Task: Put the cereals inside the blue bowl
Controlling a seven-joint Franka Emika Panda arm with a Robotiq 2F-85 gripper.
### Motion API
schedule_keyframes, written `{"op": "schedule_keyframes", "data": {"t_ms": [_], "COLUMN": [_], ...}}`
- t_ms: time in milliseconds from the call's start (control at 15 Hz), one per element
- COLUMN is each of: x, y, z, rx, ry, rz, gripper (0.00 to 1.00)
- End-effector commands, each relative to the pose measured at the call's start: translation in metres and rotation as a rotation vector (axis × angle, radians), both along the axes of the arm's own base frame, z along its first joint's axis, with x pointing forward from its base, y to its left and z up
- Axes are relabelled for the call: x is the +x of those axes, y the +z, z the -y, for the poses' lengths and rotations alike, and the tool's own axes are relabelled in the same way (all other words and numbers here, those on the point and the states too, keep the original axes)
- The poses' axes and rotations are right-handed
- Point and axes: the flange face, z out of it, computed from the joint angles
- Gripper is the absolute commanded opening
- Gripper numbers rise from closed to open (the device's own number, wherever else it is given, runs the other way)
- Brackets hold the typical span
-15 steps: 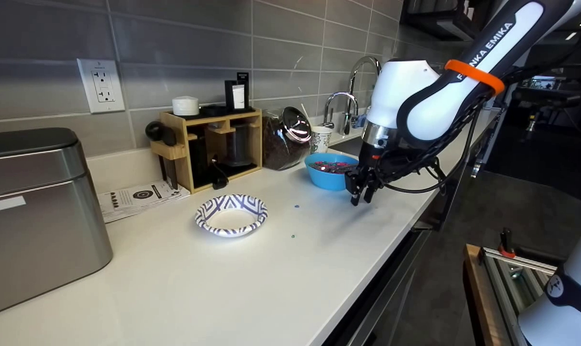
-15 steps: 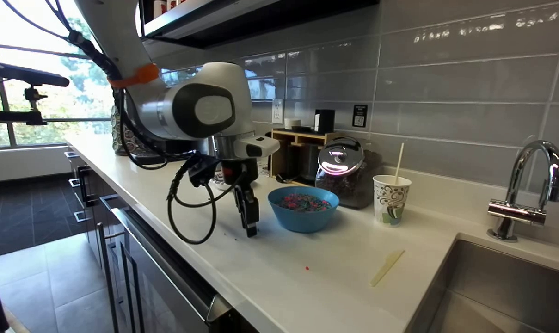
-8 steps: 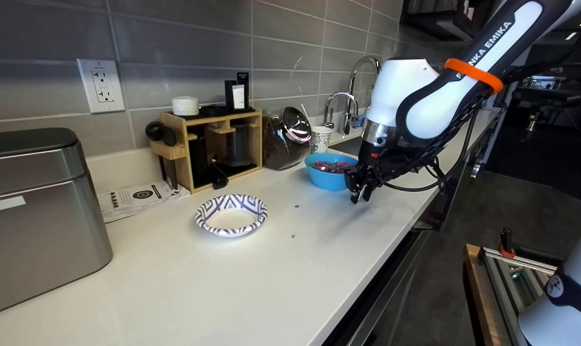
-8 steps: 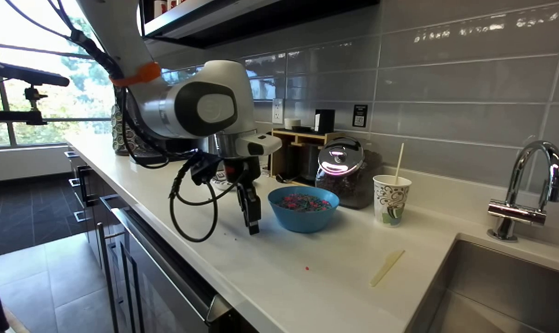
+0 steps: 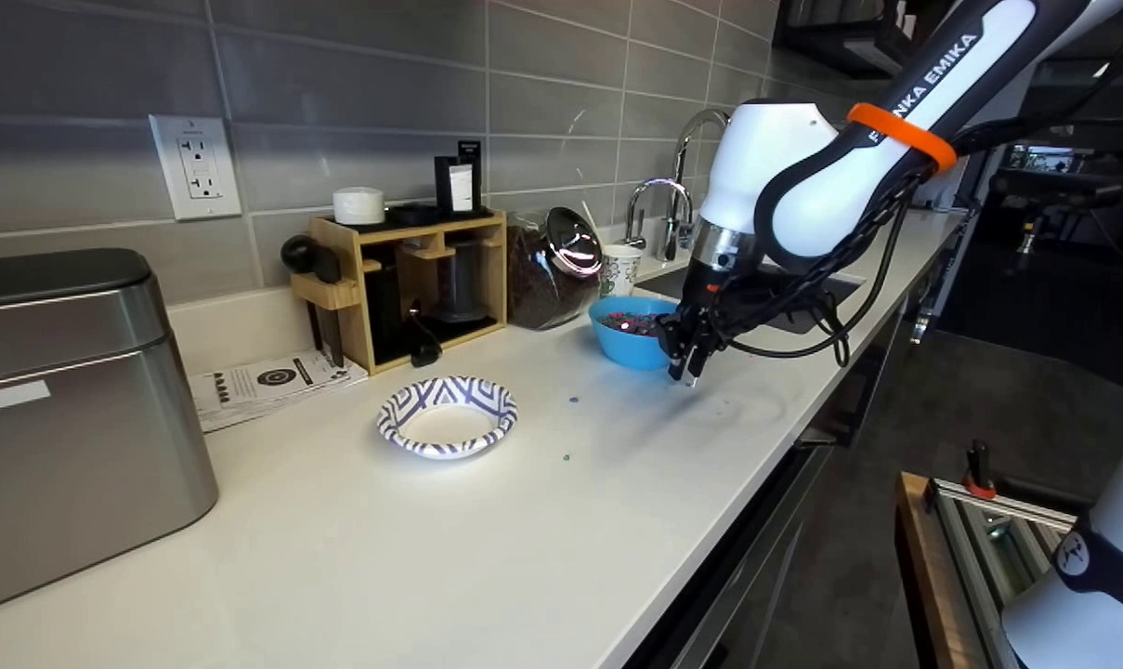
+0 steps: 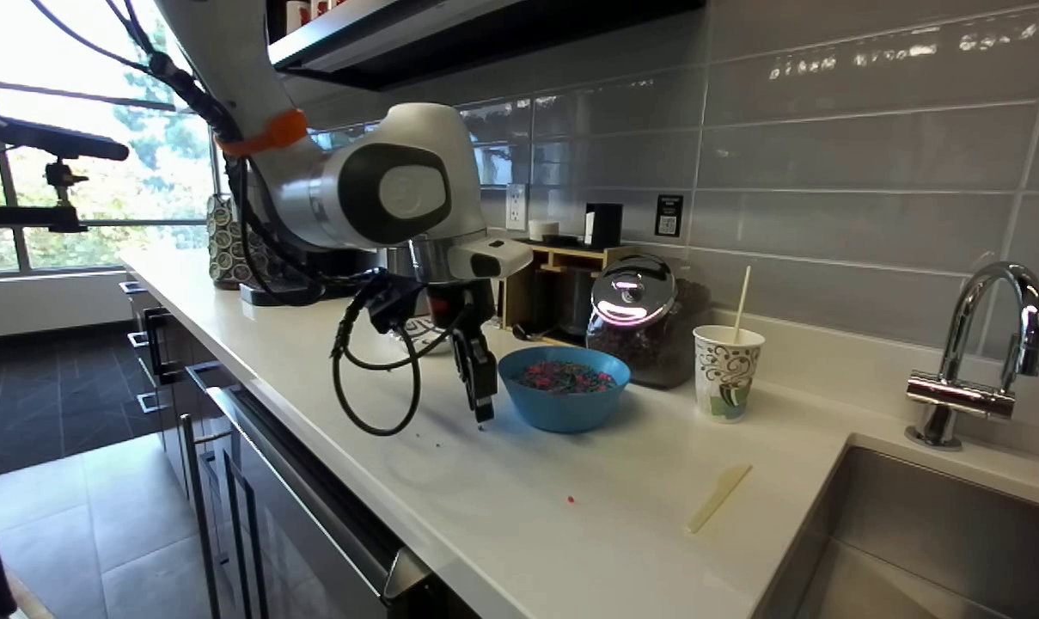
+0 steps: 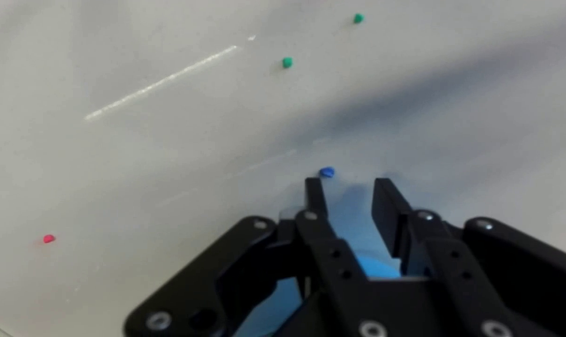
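Note:
The blue bowl (image 5: 631, 349) holds many small red, green and dark bits and stands on the counter; it also shows in an exterior view (image 6: 562, 409). In the wrist view only parts of the bowl (image 7: 377, 267) show behind the fingers. Loose cereal bits lie on the counter: a blue bit (image 7: 327, 172) just beyond the left fingertip, two green bits (image 7: 287, 62) farther off, and a red bit (image 7: 48, 238). My gripper (image 7: 348, 183) is partly open with nothing between its fingers. It points down beside the bowl, low over the counter, in both exterior views (image 5: 685, 375) (image 6: 483, 416).
A white dish with blue pattern (image 5: 403, 429) stands on the counter (image 5: 366, 557). A glass jar (image 6: 657, 344) and a paper cup with a stick (image 6: 725, 378) stand behind the bowl. A flat pale stick (image 6: 719, 499) lies near the sink (image 6: 794, 550).
My gripper has moved closer to the blue bowl and slightly up. Its fingertips look nearer each other in an exterior view. A small bit now shows under the fingertips. The bowl has not moved.

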Motion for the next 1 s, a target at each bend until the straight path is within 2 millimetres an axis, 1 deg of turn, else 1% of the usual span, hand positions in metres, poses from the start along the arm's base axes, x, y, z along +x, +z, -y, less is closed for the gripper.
{"op": "schedule_keyframes", "data": {"t_ms": [0, 333, 467, 533, 733, 933], "x": [0.005, 0.006, 0.007, 0.008, 0.008, 0.007], "y": [-0.008, -0.017, -0.019, -0.02, -0.019, -0.018], "z": [0.002, 0.006, 0.008, 0.009, 0.008, 0.007], "rx": [0.001, 0.007, 0.009, 0.01, 0.011, 0.014], "ry": [-0.028, -0.048, -0.056, -0.057, -0.056, -0.051], "rz": [-0.028, -0.049, -0.056, -0.057, -0.062, -0.064], "gripper": [0.31, 0.29, 0.26, 0.15, 0.0, 0.01]}}
